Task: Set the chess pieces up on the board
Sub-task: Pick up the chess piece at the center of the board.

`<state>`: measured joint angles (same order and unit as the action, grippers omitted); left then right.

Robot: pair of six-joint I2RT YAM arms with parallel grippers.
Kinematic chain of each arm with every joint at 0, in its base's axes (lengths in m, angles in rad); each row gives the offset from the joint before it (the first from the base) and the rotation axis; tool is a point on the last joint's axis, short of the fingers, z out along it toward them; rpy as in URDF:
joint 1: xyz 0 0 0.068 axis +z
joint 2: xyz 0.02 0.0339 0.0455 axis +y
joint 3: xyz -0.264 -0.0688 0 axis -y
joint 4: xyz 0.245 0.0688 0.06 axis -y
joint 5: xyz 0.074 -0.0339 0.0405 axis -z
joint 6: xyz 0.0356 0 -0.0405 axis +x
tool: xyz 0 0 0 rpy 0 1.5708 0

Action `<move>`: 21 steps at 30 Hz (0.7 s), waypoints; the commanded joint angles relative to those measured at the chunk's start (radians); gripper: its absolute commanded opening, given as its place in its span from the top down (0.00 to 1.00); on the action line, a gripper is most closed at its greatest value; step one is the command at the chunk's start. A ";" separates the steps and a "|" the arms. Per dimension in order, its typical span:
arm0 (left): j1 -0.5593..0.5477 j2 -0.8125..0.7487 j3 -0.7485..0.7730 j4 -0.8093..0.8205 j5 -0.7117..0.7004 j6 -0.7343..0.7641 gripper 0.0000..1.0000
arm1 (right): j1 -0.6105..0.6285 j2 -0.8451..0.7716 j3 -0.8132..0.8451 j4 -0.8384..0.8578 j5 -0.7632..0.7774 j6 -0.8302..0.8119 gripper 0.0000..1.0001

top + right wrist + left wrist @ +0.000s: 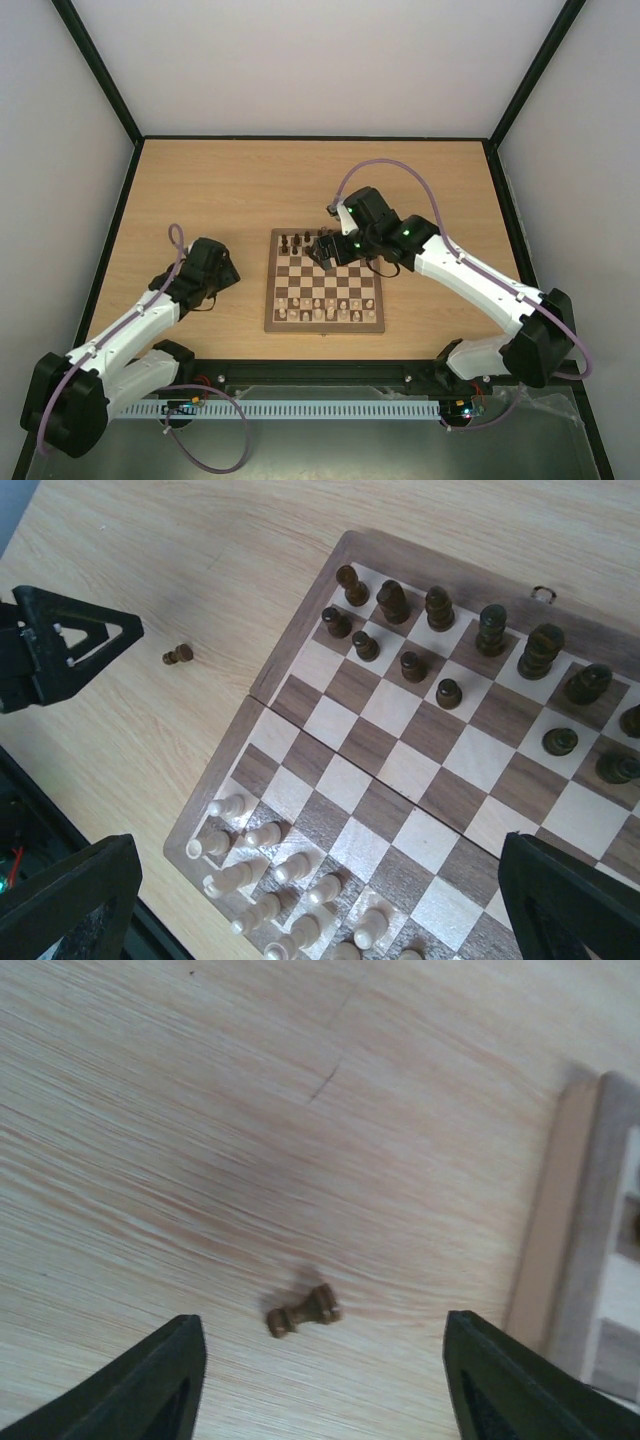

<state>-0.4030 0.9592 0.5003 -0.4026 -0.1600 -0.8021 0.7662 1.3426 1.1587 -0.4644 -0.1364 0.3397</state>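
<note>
The board lies mid-table. Dark chess pieces stand in its two far rows, and pale pieces stand in the near rows. One dark pawn lies on its side on the tabletop just left of the board, and it also shows in the right wrist view. My left gripper is open and empty, with the pawn between and just ahead of its fingertips. My right gripper is open and empty, hovering above the board; in the top view it is over the far half.
The board's brown frame is close on the right of the left gripper. My left gripper also shows in the right wrist view, left of the board. Black-framed walls ring the light-wood table.
</note>
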 commanded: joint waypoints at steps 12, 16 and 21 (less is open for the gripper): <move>-0.005 0.058 -0.112 0.082 -0.096 -0.030 0.46 | 0.004 0.022 -0.027 0.029 -0.059 0.005 0.01; -0.005 0.080 -0.117 0.097 -0.092 -0.009 0.50 | 0.003 0.035 -0.026 0.026 -0.055 0.004 0.01; -0.023 0.097 -0.114 0.103 -0.087 0.002 0.49 | 0.004 0.046 -0.024 0.023 -0.041 0.005 0.02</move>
<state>-0.4129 1.0424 0.3912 -0.3210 -0.2291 -0.8173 0.7662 1.3750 1.1408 -0.4385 -0.1787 0.3412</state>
